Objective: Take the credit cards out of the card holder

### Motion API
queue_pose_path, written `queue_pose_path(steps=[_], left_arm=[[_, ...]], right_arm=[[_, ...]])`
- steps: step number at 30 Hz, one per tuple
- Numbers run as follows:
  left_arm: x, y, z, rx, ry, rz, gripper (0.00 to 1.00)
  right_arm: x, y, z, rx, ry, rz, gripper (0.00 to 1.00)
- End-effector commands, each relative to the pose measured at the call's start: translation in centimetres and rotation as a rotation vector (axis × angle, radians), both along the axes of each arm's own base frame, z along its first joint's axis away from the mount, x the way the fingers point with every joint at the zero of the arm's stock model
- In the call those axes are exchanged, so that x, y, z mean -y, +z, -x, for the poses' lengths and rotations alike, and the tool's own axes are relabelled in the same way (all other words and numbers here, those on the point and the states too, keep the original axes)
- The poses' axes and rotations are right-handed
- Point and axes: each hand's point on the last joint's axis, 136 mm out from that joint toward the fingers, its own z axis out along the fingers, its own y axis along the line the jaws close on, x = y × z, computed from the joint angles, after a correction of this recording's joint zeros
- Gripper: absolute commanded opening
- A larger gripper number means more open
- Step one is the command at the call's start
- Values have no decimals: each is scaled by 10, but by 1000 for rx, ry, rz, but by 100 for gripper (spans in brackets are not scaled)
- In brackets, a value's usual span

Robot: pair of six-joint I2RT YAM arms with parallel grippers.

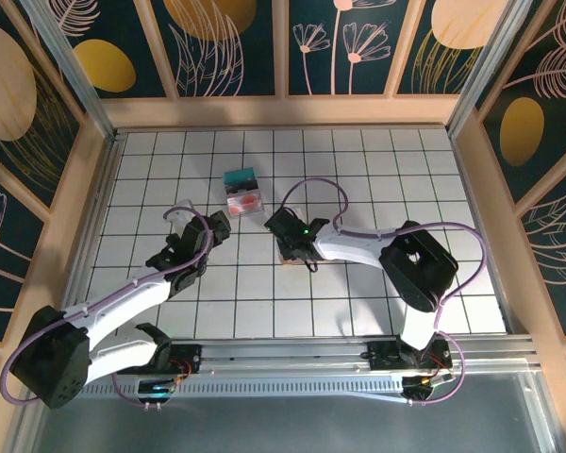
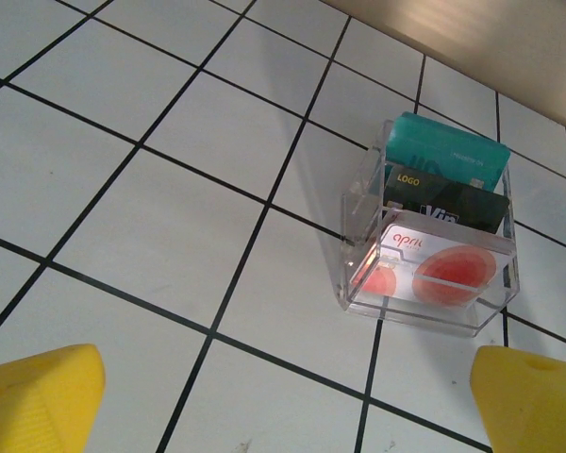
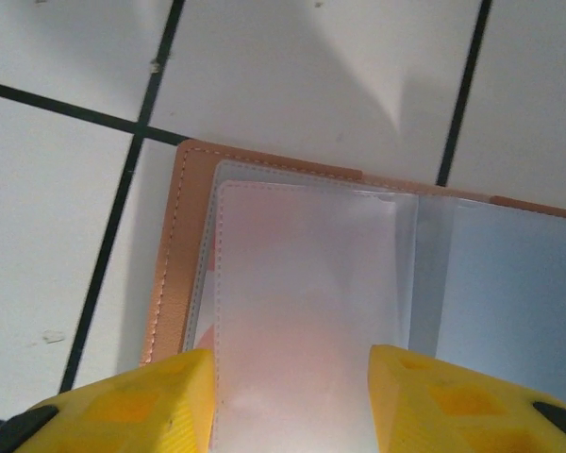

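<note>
- White-tiled table (image 1: 387, 160) with black grid lines; tan-framed walls (image 1: 283, 110) on three sides, with dark panels of gold and pink plant drawings above.
- At left, left arm (image 1: 132, 293) reaching over bare tiles toward the table's middle.
- Left gripper (image 2: 283, 411) hovering above the tiles, aimed toward the box; yellow fingers (image 2: 38, 396) spread wide at the bottom corners of the left wrist view, holding nothing.
- Just left of centre and toward the far wall, clear box (image 1: 242, 190), standing on the tiles apart from both grippers.
- Inside the box, three cards: teal card (image 2: 448, 151) at the back, black card (image 2: 448, 200) marked LOGO in the middle, white card (image 2: 434, 269) with red discs in front.
- Near centre, just right of the box and nearer the arms, card holder (image 3: 184, 245). In the top view, mostly hidden under the right gripper, with only a tan edge peeking out.
- From the right wrist: lying flat and open, inside up, with tan border, grey-blue lining and a clear sleeve (image 3: 311, 283) on top.
- Long axis running side to side across that view; right end cut off by the frame.
- Through the sleeve, a pale pinkish tint; cannot tell whether a card sits inside.
- Right gripper (image 3: 292, 396) directly over the sleeve, yellow fingers (image 3: 132, 401) parted to either side of it, pinching nothing; cannot tell whether touching the sleeve.
</note>
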Motion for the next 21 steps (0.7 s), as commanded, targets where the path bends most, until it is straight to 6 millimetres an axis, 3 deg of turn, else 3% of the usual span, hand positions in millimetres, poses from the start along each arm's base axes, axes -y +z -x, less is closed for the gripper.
queue_pose_path(steps=[1,21], left_arm=[[-5,20,-5,50,23,-11,99],[-12,27,-2,60,44,-32,99]], right_arm=[[7,23,-8,68,-57,15,46],[49,31,-17,111,-172,26,45]])
